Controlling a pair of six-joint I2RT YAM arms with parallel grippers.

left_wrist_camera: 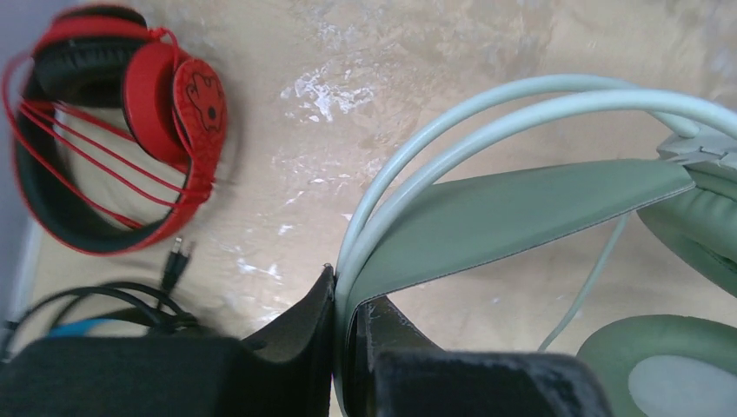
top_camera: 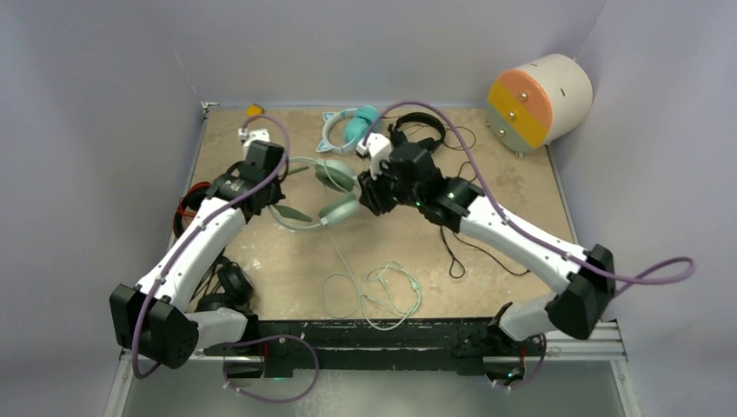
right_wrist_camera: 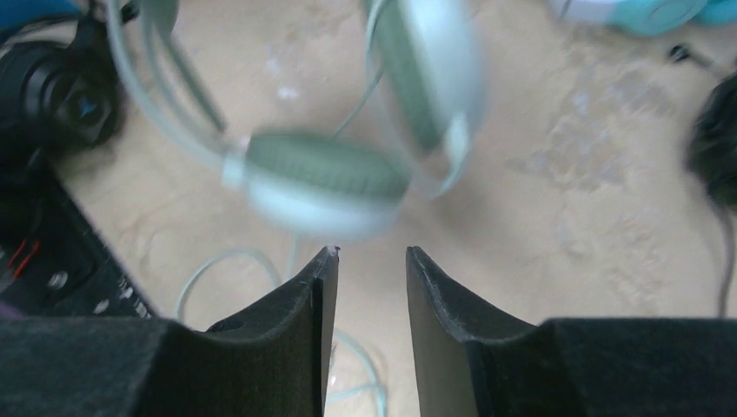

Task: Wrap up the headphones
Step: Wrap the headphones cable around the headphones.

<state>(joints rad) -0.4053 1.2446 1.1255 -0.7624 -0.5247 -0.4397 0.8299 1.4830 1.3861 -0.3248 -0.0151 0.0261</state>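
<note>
Over the beige table [top_camera: 487, 226], left gripper [left_wrist_camera: 341, 300] pinches the mint-green headphones [left_wrist_camera: 521, 217] by their headband; right gripper [right_wrist_camera: 372, 282] stands partly open, holding nothing.

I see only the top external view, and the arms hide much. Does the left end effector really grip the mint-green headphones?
Observer: Yes. The left wrist view shows the left end effector shut on the headband of the mint-green headphones.
Operator: And does the right one hold something?
Observer: No. In the right wrist view the right end effector is open, nothing between its fingers; a blurred mint-green ear cup shows just beyond them.
Operator: How are the red headphones?
Observer: The left wrist view shows the red headphones with red cable strands stretched across their band, and a plug beside them.
</note>
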